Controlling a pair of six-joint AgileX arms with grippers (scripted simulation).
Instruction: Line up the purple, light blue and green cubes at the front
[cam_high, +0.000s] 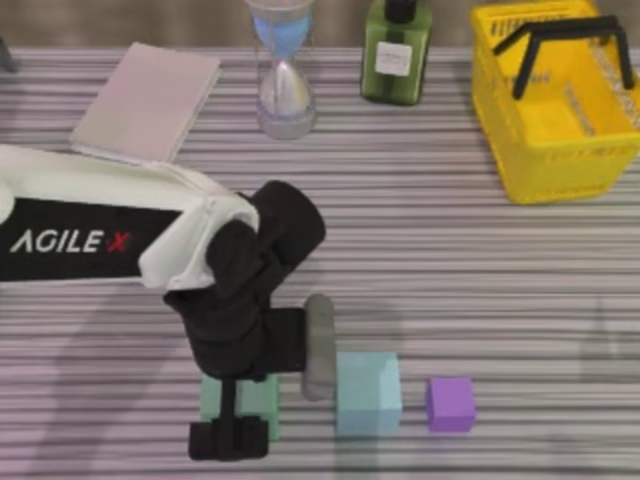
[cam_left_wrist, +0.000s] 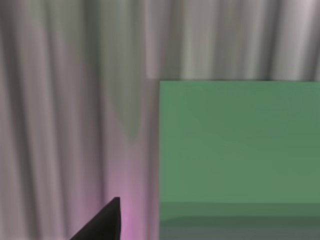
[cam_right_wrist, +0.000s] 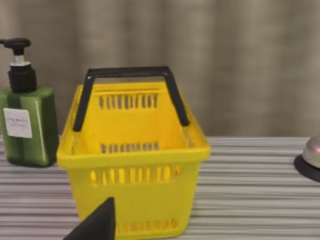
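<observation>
1. At the table's (cam_high: 480, 300) front edge, near 6 o'clock, our left gripper (cam_high: 229, 438) hangs over the green cube (cam_high: 262, 405), its fingers astride the cube; we cannot tell whether they are closed on it.
2. Just beside the green cube toward 3 o'clock sits the light blue cube (cam_high: 368, 392), then the purple cube (cam_high: 450, 404), all three in one row.
3. Far back lie a notebook (cam_high: 148, 100) at 11 o'clock, an hourglass (cam_high: 283, 68) and green pump bottle (cam_high: 396, 50) at 12 o'clock, and a yellow basket (cam_high: 556, 95) at 1 o'clock.
4. Our right gripper faces that basket; we cannot tell its fingers' state.
</observation>
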